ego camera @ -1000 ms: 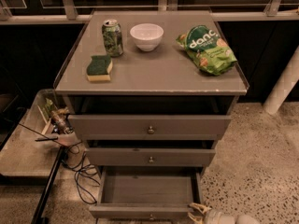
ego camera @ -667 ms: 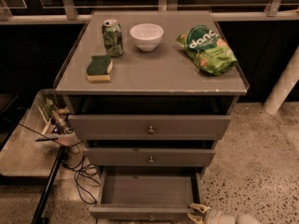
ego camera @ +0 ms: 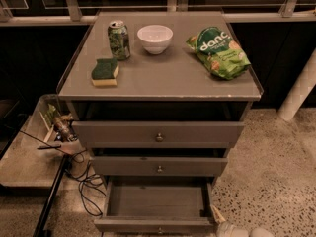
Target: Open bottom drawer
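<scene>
Nothing has shifted this past second; the bottom drawer [ego camera: 155,201] stays pulled out, so the task looks done; the gripper [ego camera: 217,215] waits by its right front corner; whether it is spread or closed I cannot tell.

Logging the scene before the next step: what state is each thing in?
bottom drawer: pulled out, tray empty
middle drawer: pushed in, or nearly
top drawer: pushed in, or nearly
can: upright
bowl: upright, looks empty
chip bag: lying flat
sponge: lying green side up
end effector: low by the bottom drawer's right front corner
</scene>
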Action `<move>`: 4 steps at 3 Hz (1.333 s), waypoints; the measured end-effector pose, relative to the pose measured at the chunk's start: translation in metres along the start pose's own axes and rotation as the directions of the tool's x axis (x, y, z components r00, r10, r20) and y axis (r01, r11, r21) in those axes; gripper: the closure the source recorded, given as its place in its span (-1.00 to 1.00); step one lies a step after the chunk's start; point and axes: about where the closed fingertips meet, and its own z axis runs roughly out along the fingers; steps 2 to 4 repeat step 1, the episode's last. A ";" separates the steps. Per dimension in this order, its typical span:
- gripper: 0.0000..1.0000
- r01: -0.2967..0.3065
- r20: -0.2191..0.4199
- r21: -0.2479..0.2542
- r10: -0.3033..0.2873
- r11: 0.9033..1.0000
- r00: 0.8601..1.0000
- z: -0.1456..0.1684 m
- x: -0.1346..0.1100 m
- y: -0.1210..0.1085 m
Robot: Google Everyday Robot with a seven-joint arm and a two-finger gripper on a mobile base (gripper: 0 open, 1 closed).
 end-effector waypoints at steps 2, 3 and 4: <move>-1.00 0.000 0.000 0.000 0.000 1.000 1.000 0.000 0.000 0.000; -1.00 0.000 0.000 0.000 0.000 1.000 1.000 0.000 0.000 0.000; -1.00 0.000 0.000 0.000 0.000 1.000 1.000 0.000 0.000 0.000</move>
